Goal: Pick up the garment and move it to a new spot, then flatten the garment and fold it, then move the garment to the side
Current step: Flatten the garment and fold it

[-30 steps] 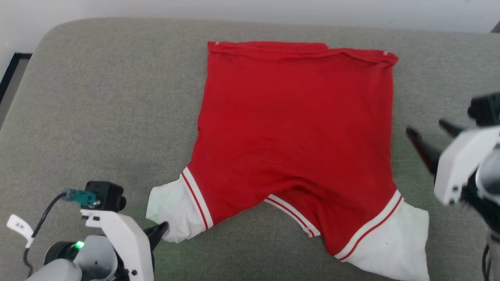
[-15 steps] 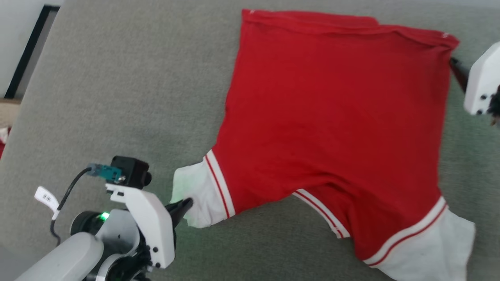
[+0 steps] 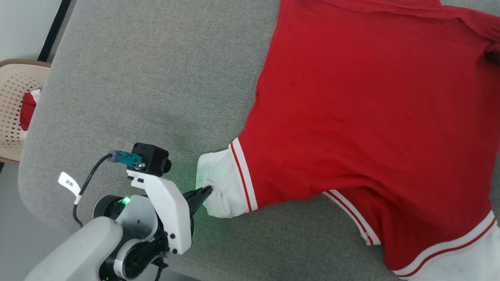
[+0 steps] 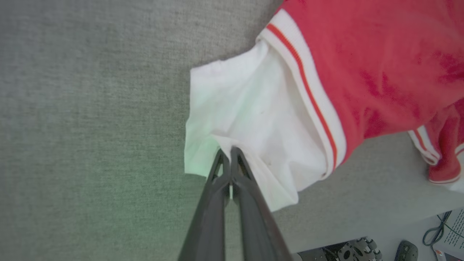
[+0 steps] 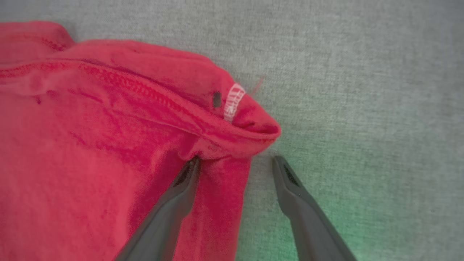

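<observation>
Currently we log the red T-shirt (image 3: 351, 109) spread on a grey, coarse-woven cushion (image 3: 156, 78). It is a soft knit with white short sleeves and striped trim. Our left gripper (image 4: 227, 152) has its two dark tapered fingers pressed together on a fold of the white sleeve (image 4: 253, 108). Our right gripper (image 5: 235, 161) stands with jaws apart at the stitched hem corner (image 5: 246, 119), one finger on red fabric, the other over bare cushion. A beige perforated plastic item (image 3: 15, 101) sits beyond the cushion's left edge.
</observation>
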